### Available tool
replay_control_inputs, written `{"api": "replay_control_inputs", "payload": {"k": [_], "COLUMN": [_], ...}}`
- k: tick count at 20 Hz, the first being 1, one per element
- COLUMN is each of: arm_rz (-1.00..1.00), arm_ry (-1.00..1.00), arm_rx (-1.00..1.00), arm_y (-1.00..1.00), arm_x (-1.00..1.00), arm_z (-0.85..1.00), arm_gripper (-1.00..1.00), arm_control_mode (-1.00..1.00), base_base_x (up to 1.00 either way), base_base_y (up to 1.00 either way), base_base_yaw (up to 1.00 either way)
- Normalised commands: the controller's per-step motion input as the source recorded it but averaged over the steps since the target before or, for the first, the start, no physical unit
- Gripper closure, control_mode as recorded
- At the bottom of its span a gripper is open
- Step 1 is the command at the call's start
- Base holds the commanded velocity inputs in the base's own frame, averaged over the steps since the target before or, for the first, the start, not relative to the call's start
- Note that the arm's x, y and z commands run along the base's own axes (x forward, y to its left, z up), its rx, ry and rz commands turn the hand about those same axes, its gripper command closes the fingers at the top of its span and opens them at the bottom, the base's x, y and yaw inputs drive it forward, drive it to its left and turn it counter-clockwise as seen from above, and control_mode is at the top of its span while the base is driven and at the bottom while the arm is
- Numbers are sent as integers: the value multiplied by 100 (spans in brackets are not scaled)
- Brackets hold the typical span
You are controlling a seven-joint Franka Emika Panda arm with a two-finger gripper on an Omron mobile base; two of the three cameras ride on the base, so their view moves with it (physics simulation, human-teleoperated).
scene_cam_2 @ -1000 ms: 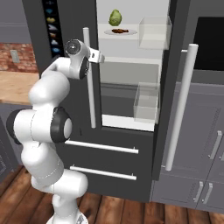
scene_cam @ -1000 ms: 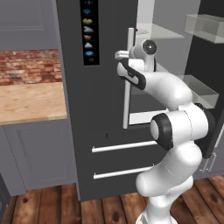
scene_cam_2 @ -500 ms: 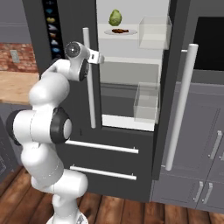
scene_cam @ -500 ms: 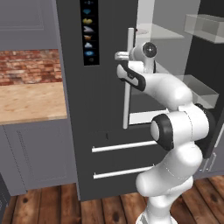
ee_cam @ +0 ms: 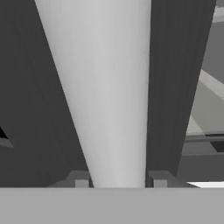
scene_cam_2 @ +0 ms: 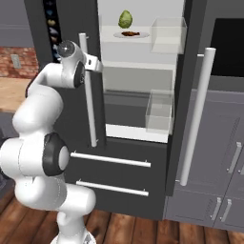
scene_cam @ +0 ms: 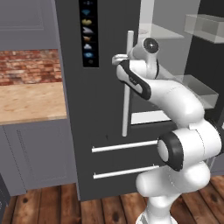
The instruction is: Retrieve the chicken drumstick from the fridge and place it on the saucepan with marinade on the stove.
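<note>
My gripper (scene_cam: 124, 61) (scene_cam_2: 95, 64) (ee_cam: 120, 183) is shut on the long silver bar handle (scene_cam: 127, 92) (scene_cam_2: 88, 95) (ee_cam: 109, 87) of the dark grey fridge (scene_cam: 103, 131) (scene_cam_2: 66, 28). In the hand view the bar runs between the two fingertips (ee_cam: 81, 182). The white interior lies open to the right of that door. On its top shelf the chicken drumstick (scene_cam_2: 128, 34), small and reddish brown, lies on a white plate (scene_cam_2: 142, 35). The saucepan, the marinade and the stove are out of view.
A round green leafy vegetable (scene_cam_2: 125, 19) stands behind the plate. Clear bins (scene_cam_2: 167, 34) (scene_cam_2: 159, 110) hang inside the fridge. Another tall door with a silver handle (scene_cam_2: 195, 119) stands open at the right. Two drawer bars (scene_cam: 124, 146) cross below. A wooden counter (scene_cam: 30, 100) lies left.
The jaws have closed from wide open onto the fridge door handle. The arm has moved back, pulling the door slightly open.
</note>
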Motion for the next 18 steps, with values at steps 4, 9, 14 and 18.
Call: {"api": "replay_control_inputs", "payload": {"k": [4,9,14,18], "arm_rz": [2,0,0,0], "arm_ry": [0,0,0,1], "arm_rx": [0,1,0,0], "arm_y": [67,86,98,100], "arm_x": [-83,-84,-80,-74], "arm_z": [0,0,0,0], "arm_gripper": [100,100,100,100], "arm_control_mode": [-100,-100,-100,-100], "base_base_x": [0,0,0,0], "base_base_y": [0,0,0,0], "base_base_yaw": [0,0,0,0]}}
